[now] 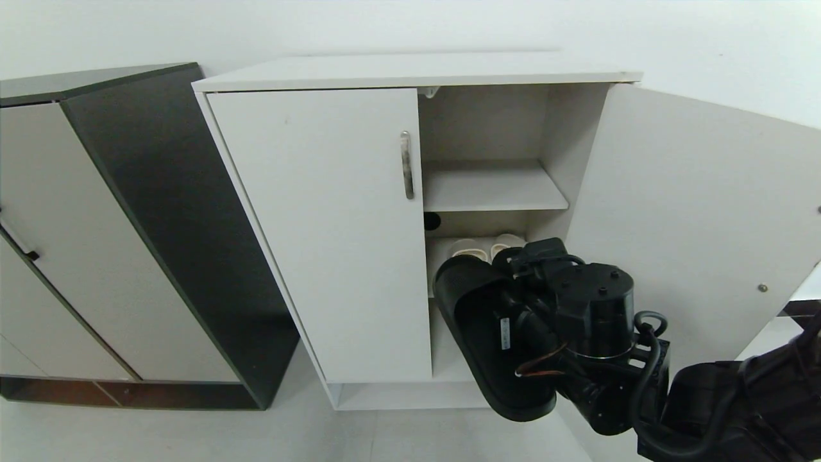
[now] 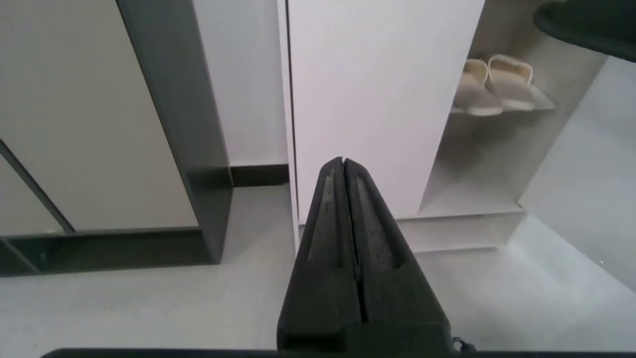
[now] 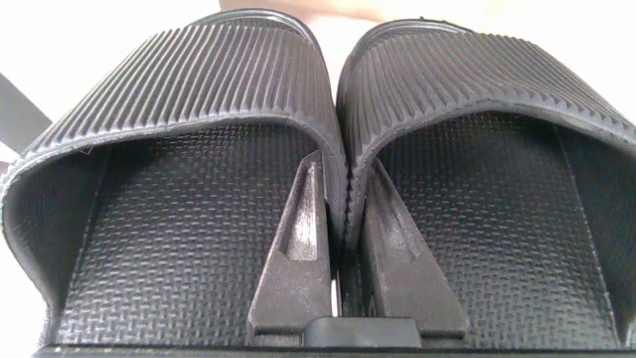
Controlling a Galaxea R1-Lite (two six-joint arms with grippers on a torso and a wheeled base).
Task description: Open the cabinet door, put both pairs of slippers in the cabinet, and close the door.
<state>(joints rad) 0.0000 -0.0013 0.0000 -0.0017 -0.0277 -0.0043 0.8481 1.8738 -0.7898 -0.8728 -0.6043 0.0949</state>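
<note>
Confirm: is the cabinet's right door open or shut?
Open. The right door stands wide, baring the shelves and white slippers inside; the left door is shut.

The black slippers (image 3: 199,229) look matt, ribbed rubber; the cabinet (image 1: 321,224) smooth laminate.

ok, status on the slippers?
Right gripper shut on black slippers, at open cabinet. Left gripper shut, empty. White slippers on inner shelf. Nothing blocks the opening.
</note>
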